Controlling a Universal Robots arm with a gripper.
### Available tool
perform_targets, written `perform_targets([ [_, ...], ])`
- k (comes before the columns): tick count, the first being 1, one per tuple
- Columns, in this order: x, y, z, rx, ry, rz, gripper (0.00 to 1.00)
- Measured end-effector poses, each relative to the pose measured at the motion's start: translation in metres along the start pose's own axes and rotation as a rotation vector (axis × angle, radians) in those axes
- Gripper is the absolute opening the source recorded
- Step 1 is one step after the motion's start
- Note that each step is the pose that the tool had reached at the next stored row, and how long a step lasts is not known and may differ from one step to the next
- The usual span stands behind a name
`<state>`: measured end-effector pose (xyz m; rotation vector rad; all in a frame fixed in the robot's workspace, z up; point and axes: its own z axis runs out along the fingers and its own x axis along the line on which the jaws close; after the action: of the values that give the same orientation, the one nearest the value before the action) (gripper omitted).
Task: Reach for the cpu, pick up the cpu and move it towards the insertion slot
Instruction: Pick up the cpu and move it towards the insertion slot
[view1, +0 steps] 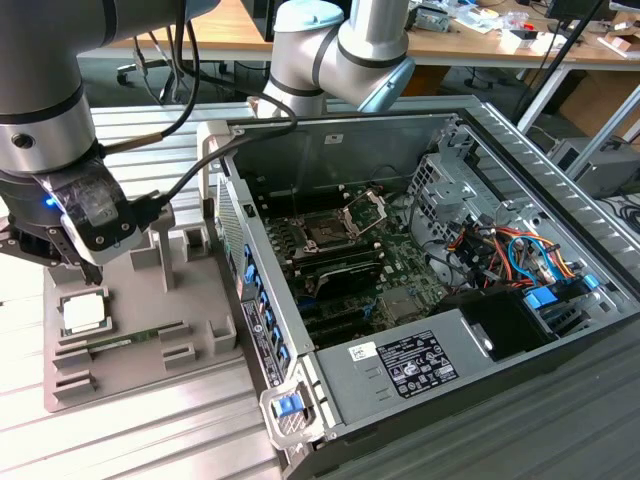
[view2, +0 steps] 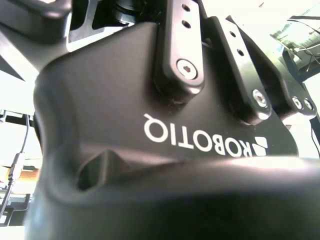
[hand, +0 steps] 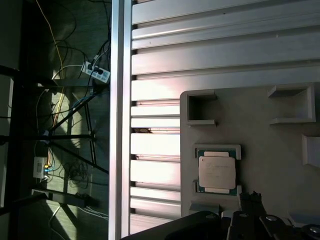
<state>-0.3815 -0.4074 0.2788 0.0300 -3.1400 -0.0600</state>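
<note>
The reach is the step in hand, as I judge it. The black gripper (view1: 88, 262) hangs just above the small square cpu with its silvery top (view1: 85, 312) and is not touching it. The jaws stand together, with nothing between them.

The cpu lies flat in a framed recess of the grey plastic tray (view1: 215, 300), near the tray's edge on the exterior view's left. The first wrist view has it square in that frame (hand: 217, 171). A thin green strip (view1: 125, 343) sits in a long groove beside it.

The insertion slot, a square socket with a dark centre and shiny metal frame (view1: 325, 232), is well apart. It sits on the green circuit board (view1: 400, 270) inside the open grey metal computer case (view1: 340, 150), along with bundled orange and blue cables (view1: 510, 250).

A chip this thin, sunk in its frame, calls for a level, centred descent onto its edges.
</note>
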Motion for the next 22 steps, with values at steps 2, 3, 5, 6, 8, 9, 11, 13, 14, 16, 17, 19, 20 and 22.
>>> perform_targets([
  [2, 0.0000, 0.0000, 0.0004, 0.0000, 0.0000, 0.000, 0.10],
  [3, 0.0000, 0.0000, 0.0007, 0.0000, 0.0000, 0.000, 0.10],
  [5, 0.0000, 0.0000, 0.0010, 0.0000, 0.0000, 0.000, 0.10],
  [6, 0.0000, -0.0001, 0.0012, 0.0000, 0.0000, 0.000, 0.10],
  [8, 0.0000, 0.0000, 0.0015, 0.0000, 0.0000, 0.000, 0.10],
  [9, 0.0000, -0.0001, 0.0017, 0.0000, 0.0000, 0.000, 0.10],
  [11, 0.0000, -0.0001, 0.0019, 0.0000, 0.0001, 0.000, 0.10],
  [13, 0.0000, -0.0001, 0.0023, 0.0000, 0.0001, 0.000, 0.10],
  [14, 0.0000, -0.0001, 0.0026, 0.0000, 0.0000, 0.000, 0.10],
  [16, 0.0000, -0.0001, 0.0028, 0.0000, 0.0000, 0.000, 0.10],
  [17, 0.0000, -0.0001, 0.0030, 0.0000, 0.0000, 0.000, 0.10],
  [19, 0.0000, -0.0001, 0.0033, 0.0000, 0.0000, 0.000, 0.10],
  [20, 0.0000, -0.0001, 0.0034, 0.0000, 0.0000, 0.000, 0.10],
  [22, 0.0000, -0.0001, 0.0038, 0.0000, 0.0000, 0.000, 0.10],
])
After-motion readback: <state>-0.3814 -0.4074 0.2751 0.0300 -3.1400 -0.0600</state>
